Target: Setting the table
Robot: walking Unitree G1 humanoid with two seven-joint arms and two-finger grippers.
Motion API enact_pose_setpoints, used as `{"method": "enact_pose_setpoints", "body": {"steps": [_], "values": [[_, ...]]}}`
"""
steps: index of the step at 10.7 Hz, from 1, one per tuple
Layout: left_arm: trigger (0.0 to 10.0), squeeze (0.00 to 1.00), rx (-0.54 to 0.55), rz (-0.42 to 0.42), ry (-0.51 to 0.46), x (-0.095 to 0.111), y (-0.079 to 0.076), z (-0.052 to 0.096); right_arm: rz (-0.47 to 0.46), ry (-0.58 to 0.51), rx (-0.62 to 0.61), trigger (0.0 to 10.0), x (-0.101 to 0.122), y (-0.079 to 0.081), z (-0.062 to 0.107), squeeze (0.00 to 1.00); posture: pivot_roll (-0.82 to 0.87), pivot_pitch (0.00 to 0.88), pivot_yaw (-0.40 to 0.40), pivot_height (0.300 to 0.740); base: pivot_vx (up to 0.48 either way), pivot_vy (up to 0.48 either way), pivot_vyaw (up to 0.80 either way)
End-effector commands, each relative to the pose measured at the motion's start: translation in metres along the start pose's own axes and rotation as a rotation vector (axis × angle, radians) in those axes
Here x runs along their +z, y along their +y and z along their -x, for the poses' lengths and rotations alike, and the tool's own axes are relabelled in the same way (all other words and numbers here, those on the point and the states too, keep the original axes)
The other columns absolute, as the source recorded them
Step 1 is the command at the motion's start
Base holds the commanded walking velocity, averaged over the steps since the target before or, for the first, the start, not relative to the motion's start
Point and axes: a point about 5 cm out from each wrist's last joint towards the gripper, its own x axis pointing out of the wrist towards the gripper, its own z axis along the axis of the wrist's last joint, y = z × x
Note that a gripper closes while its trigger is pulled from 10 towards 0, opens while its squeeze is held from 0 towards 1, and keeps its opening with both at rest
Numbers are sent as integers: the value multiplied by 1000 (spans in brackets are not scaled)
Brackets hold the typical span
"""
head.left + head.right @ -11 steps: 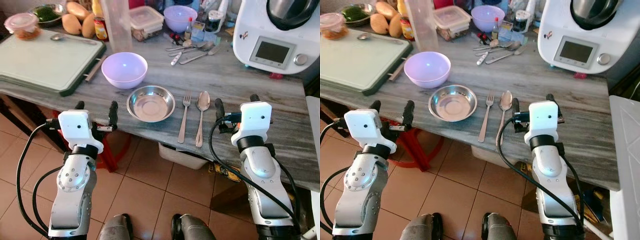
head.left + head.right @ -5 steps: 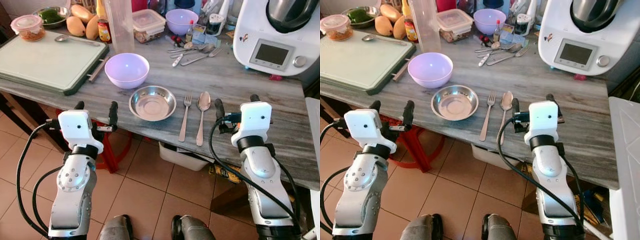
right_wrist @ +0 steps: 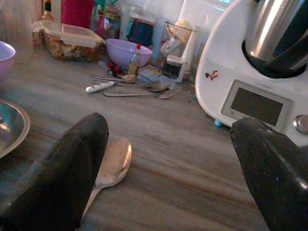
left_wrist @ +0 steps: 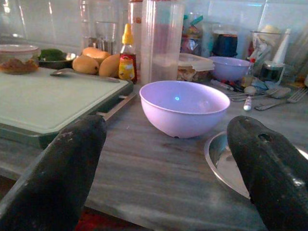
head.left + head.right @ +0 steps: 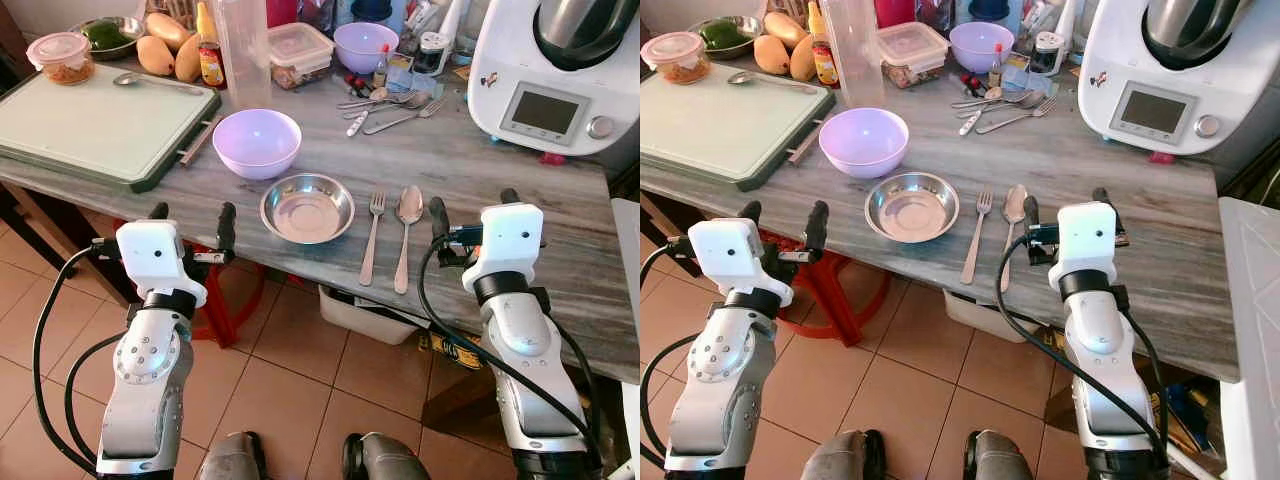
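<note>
Both arms are raised forward, the left hand [image 5: 190, 213] and right hand [image 5: 474, 200] with fingers spread apart.

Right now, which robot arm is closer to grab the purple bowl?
Probably the left. The left claw hangs open at the table edge just before the purple bowl; the right claw sits farther over, past the spoon.

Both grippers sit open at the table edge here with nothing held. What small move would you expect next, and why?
Probably the left gripper reaches forward to the purple bowl, to move it. The steel plate, fork and spoon already lie in a neat row at the edge, while the bowl stands just behind the plate. The right gripper is also open and empty, beside the spoon.
</note>
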Motion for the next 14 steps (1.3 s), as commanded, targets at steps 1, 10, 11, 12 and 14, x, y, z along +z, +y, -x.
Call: {"method": "enact_pose_setpoints", "body": {"steps": [1, 10, 11, 12, 14], "values": [[10000, 0, 0, -8, 6, -2, 1, 1, 5, 5, -1, 10000, -2, -1, 1, 0, -16, 69, -11, 740, 0, 0, 0], [10000, 0, 78, 49, 161, -33, 0, 3, -220, 67, 12, 10000, -25, 10, 3, 0, -27, 143, -1, 740, 0, 0, -61], [10000, 0, 76, 48, 157, -33, 0, 3, -211, 61, 9, 10000, -25, 8, 0, 0, -24, 146, 0, 740, 0, 0, -800], [10000, 0, 77, 49, 156, -33, 0, 2, -217, 52, 8, 10000, -26, 7, -1, 0, -21, 147, 2, 740, 0, 0, -663], [10000, 0, 77, 49, 161, -33, 0, 2, -218, 33, 14, 10000, -24, 8, -3, 0, -20, 146, 2, 740, 0, 0, 0]]}}
